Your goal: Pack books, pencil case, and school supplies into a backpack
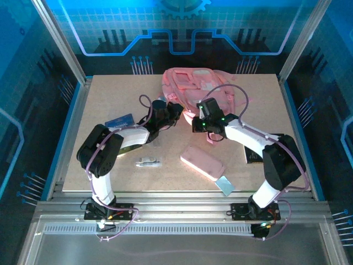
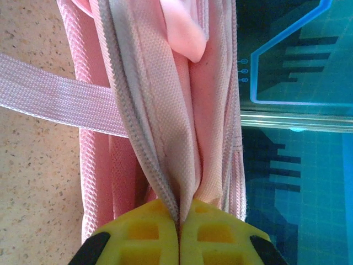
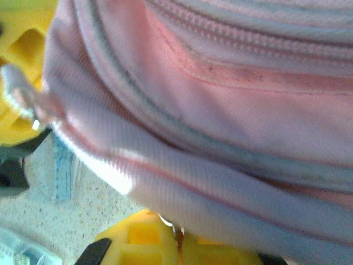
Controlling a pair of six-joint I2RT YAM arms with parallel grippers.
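The left arm [image 1: 118, 138] rises from its near-left base, elbow bent, with the forearm reaching far and rightward. The left gripper [image 1: 174, 110] has its yellow fingers [image 2: 149, 232] pressed together on a fold of the large soft pink fabric backpack [image 1: 185, 81]. The right arm [image 1: 259, 138] mirrors this, reaching leftward. The right gripper [image 1: 197, 122] is clamped on the backpack's zipper pull, near the left one.

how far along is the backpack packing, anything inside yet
Done: nothing looks packed. In hand: the left pincer is shut on fabric of the backpack and the right pincer on its zipper pull, probably to open it. Left: the pencil case, white stick, pale blue rectangle, one book by the left arm and another book under the right arm all lie on the table.
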